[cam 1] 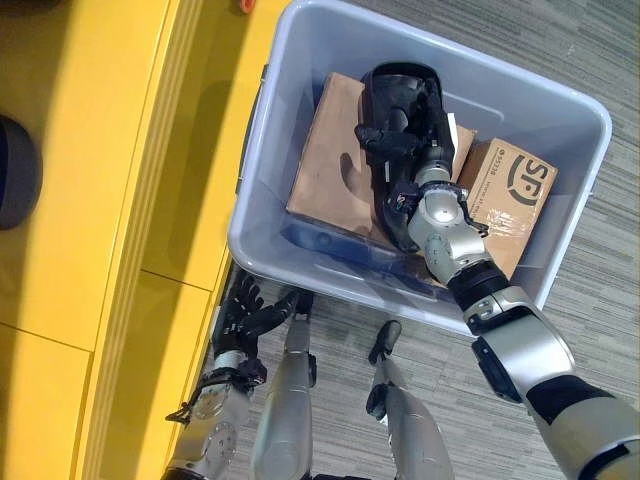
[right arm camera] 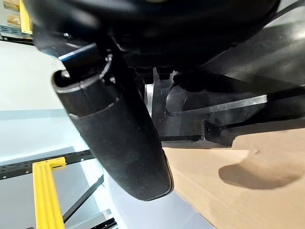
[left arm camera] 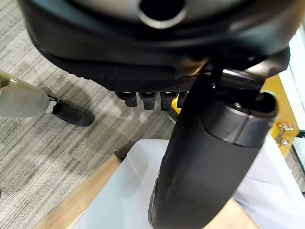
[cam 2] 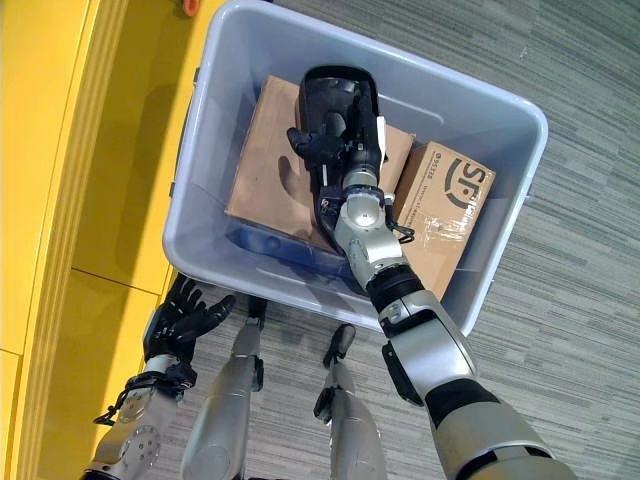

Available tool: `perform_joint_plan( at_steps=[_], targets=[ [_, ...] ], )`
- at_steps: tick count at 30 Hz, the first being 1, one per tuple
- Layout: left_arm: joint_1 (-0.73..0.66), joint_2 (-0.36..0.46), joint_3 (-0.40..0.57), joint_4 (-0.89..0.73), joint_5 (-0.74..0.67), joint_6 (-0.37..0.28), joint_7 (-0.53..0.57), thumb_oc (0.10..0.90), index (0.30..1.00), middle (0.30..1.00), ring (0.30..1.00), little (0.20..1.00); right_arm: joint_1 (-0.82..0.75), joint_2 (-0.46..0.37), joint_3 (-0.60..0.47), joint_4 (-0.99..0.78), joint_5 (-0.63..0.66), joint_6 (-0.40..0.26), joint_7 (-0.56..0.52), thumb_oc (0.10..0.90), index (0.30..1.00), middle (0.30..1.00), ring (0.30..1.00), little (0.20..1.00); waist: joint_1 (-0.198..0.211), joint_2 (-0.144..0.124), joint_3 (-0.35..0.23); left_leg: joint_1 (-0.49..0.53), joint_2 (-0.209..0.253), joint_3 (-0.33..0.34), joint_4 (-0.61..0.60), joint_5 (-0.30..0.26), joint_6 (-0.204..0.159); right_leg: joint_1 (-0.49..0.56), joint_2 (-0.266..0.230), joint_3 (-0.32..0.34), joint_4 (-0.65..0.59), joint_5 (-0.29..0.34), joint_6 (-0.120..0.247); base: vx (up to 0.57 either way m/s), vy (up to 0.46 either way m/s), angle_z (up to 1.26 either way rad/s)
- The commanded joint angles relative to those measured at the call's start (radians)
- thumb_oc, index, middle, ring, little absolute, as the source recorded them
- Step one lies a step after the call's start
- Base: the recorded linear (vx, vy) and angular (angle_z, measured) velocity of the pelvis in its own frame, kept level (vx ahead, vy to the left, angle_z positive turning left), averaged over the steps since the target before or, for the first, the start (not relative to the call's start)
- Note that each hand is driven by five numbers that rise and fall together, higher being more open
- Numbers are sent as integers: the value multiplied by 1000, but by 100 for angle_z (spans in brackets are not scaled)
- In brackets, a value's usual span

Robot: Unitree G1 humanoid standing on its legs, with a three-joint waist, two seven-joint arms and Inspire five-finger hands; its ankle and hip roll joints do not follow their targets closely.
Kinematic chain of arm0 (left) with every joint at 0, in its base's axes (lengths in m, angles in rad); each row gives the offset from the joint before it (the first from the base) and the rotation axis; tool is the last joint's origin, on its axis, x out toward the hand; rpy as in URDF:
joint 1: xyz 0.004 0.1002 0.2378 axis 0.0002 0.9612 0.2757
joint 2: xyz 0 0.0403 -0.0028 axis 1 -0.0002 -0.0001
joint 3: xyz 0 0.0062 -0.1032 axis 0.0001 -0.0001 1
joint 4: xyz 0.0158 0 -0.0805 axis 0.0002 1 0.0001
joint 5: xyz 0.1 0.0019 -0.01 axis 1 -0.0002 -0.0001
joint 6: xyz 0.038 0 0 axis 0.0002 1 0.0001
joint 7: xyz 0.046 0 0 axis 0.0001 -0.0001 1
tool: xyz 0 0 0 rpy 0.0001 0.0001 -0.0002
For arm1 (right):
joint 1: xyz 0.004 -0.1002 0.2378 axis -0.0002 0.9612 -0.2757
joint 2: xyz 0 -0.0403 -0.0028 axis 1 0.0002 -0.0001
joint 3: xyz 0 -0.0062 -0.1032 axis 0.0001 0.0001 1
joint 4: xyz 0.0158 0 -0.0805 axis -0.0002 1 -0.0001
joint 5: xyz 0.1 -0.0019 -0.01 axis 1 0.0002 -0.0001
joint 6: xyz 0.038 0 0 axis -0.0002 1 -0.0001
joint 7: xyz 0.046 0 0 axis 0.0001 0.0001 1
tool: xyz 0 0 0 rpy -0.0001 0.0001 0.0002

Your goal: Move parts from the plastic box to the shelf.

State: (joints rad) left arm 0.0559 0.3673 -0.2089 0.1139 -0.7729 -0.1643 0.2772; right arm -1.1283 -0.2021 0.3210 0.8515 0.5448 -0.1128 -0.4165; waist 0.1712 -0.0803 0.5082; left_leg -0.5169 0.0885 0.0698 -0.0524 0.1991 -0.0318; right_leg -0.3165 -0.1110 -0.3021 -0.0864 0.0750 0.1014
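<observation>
Parts: one black moulded part [cam 1: 400,95] in the plastic box [cam 1: 290,260], upper centre of frame, resting on a flat cardboard sheet [cam 1: 325,160]. Near to far: left hand [cam 1: 245,315], lower left, fingers spread, holds nothing; right hand [cam 1: 400,135] reaches into the box onto the part, fingers look spread at its edge. Looks rigid, light-ish, glossy so prob. slippery; grab by the rim. Count: 1 black part, 1 sheet, 1 printed carton [cam 1: 505,190] at right. Yellow shelf [cam 1: 90,200] along left.
</observation>
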Motion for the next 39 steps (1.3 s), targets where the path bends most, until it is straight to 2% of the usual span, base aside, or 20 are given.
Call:
perform_joint_plan(
  at_steps=[1, 2, 3, 5, 6, 7, 9, 10, 15, 24, 29, 30, 33, 34, 35, 37, 39],
  targets=[
    [32, 27, 13, -113, 17, -85, 10, 900, 1000, 1000, 1000, 1000, -112, 3, 58, 35, -83, 14, 40, 900, 1000, 1000, 1000, 1000, 42, -15, 12, 35, -11, -18, -11, -59, -14, 70, -37, -6, -1, 9, 60, 0, 0, 0],
    [32, 27, 13, -113, 17, -85, 10, 900, 1000, 1000, 1000, 1000, -112, 3, 58, 35, -83, 14, 40, 900, 1000, 1000, 1000, 1000, 42, -15, 12, 35, -11, -18, -11, -59, -14, 70, -37, -7, -1, 9, 60, 0, 0, 0],
    [33, 28, 18, -119, 25, -87, 11, 900, 1000, 1000, 1000, 1000, -115, 4, 106, 14, -187, 33, 50, 900, 1000, 1000, 1000, 1000, 44, -16, 12, 30, -14, -20, -11, -59, -13, 65, -37, -8, -1, 9, 61, 0, 0, 0],
    [32, 27, 19, -119, 29, -89, 13, 900, 1000, 1000, 1000, 1000, -115, 3, 113, 10, -215, 35, 46, 900, 1000, 1000, 1000, 1000, 45, -16, 12, 29, -14, -22, -10, -59, -12, 66, -37, -9, -1, 8, 61, 8, 0, 3],
    [30, 26, 25, -116, 41, -95, 17, 900, 1000, 1000, 1000, 1000, -118, -9, 173, -16, -348, 56, 63, 900, 1000, 1000, 1000, 1000, 48, -19, 12, 24, -16, -24, -7, -61, -11, 65, -37, -11, -1, 6, 61, 0, 0, 0],
    [30, 26, 25, -116, 41, -95, 17, 900, 1000, 1000, 1000, 1000, -118, -9, 173, -16, -348, 56, 63, 900, 1000, 1000, 1000, 1000, 48, -19, 12, 24, -16, -24, -7, -61, -11, 65, -37, -11, -1, 6, 61, 0, 0, 0],
    [33, 29, 40, -123, 62, -103, 14, 900, 1000, 1000, 1000, 1000, -108, -37, 278, -63, -586, 88, 117, 900, 1000, 1000, 1000, 1000, 50, -23, 12, 16, -19, -32, -1, -63, -10, 66, -36, -16, -1, 2, 61, 0, 0, 0],
    [34, 29, 40, -123, 62, -103, 14, 900, 1000, 1000, 1000, 1000, -108, -37, 279, -63, -587, 88, 117, 900, 1000, 1000, 1000, 1000, 49, -23, 12, 16, -19, -32, -1, -63, -10, 66, -36, -17, -1, 2, 61, 12, -17, 3],
    [50, 34, 65, -140, 71, -115, 4, 900, 1000, 1000, 1000, 1000, -74, -69, 372, -129, -802, 89, 191, 900, 1000, 1000, 1000, 1000, 53, -30, 12, 14, -24, -39, -1, -66, -10, 72, -34, -22, -1, -4, 63, 7, -8, 8],
    [61, 32, 72, -130, 68, -120, -29, 900, 1000, 1000, 1000, 1000, -39, -115, 431, -119, -924, 69, 247, 900, 1000, 1000, 1000, 1000, 53, -37, 12, 12, -22, -44, -1, -67, -12, 74, -33, -27, -1, -7, 63, 5, -3, 3],
    [66, 38, 80, -127, 58, -132, -63, 900, 1000, 1000, 1000, 1000, -70, -223, 534, -137, -1019, 29, 304, 900, 1000, 1000, 1000, 1000, 53, -44, 12, 11, -21, -45, 1, -67, -14, 74, -31, -28, -1, -12, 65, 0, 0, 0],
    [66, 38, 80, -127, 58, -132, -64, 900, 1000, 1000, 1000, 1000, -70, -223, 534, -138, -1018, 29, 304, 900, 1000, 1000, 1000, 1000, 53, -43, 12, 11, -21, -45, 0, -67, -14, 73, -31, -28, -1, -12, 65, 0, 0, 0],
    [78, 47, 85, -127, 47, -133, -94, 900, 1000, 1000, 1000, 1000, -110, -337, 637, -182, -1092, -11, 348, 900, 1000, 1000, 1000, 1000, 55, -47, 12, 11, -22, -47, -1, -67, -16, 76, -32, -30, -1, -14, 67, 6, -7, 2],
    [77, 46, 84, -127, 47, -133, -94, 900, 1000, 1000, 1000, 1000, -110, -339, 637, -183, -1091, -11, 349, 900, 1000, 1000, 1000, 1000, 55, -46, 12, 10, -22, -48, -1, -67, -16, 75, -32, -31, -1, -13, 67, 5, -4, 5],
    [83, 50, 87, -127, 37, -135, -109, 900, 1000, 1000, 1000, 1000, -129, -389, 668, -207, -1096, -27, 367, 900, 1000, 1000, 1000, 1000, 55, -47, 12, 9, -23, -49, 1, -68, -16, 75, -31, -30, -1, -14, 67, 5, -7, 5],
    [85, 53, 87, -129, 32, -136, -115, 900, 1000, 1000, 1000, 1000, -140, -414, 688, -220, -1103, -33, 376, 900, 1000, 1000, 1000, 1000, 55, -47, 12, 8, -23, -51, 3, -68, -16, 75, -31, -30, -1, -15, 67, 2, -3, 2],
    [86, 59, 87, -130, 22, -135, -130, 900, 1000, 1000, 1000, 1000, -179, -486, 745, -274, -1107, -57, 410, 900, 1000, 1000, 1000, 1000, 54, -51, 12, 9, -24, -52, 3, -68, -16, 75, -31, -30, -1, -15, 69, 0, 0, 0]
  ],
)
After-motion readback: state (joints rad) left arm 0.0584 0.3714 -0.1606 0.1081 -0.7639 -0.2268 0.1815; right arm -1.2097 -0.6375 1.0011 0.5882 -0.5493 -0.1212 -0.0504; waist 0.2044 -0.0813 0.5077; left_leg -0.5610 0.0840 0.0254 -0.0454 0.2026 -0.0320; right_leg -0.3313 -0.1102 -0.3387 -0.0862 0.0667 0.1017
